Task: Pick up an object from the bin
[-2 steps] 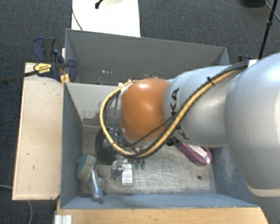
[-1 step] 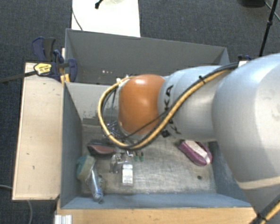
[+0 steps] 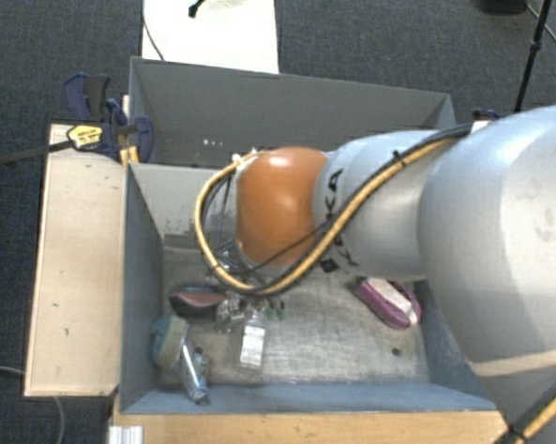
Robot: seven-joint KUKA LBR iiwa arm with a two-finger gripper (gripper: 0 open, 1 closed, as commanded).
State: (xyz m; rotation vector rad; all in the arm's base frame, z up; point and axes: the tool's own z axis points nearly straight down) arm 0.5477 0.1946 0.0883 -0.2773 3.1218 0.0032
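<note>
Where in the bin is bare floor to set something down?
Bare floor lies at the front, between the clear packet and the purple tube. The left front corner is crowded: dark red lump, green disc, silvery tool.

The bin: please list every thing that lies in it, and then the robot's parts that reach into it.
bin: one, grey, middle of the view
oval thing: one, dark reddish brown, left floor, beside the gripper
round thing: one, teal, near left corner
metal piece: one, silver, beside the round thing
small block: one, whitish, floor, near the gripper
flat thing: one, purple and white, right floor
arm: one, silver grey, from the right
cover: one, orange, on the wrist
gripper: one, dark, low over the left floor
</note>
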